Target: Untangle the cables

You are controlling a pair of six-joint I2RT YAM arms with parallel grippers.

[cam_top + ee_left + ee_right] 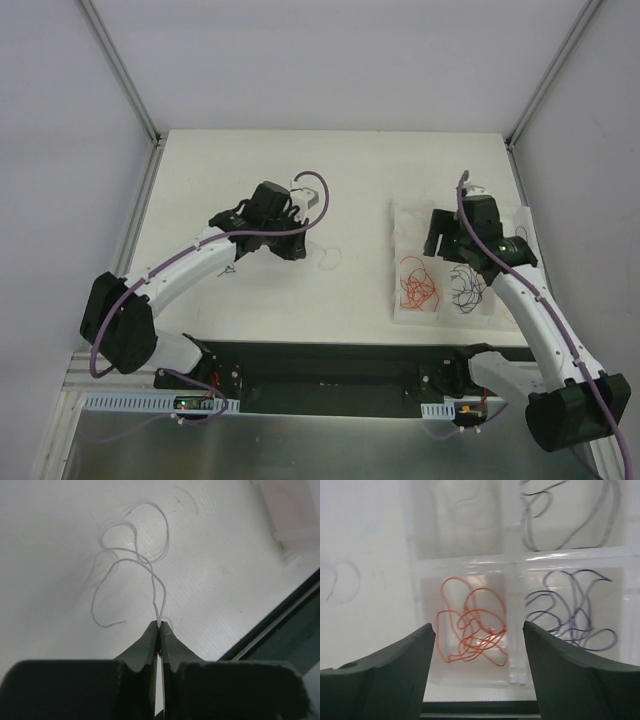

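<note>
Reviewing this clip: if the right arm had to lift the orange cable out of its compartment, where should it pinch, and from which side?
Probably the dense crossing of loops low in the orange cable, coming straight down from above. It lies flat inside the walls of the tray, which block a sideways approach. The open right gripper faces it from that side.
</note>
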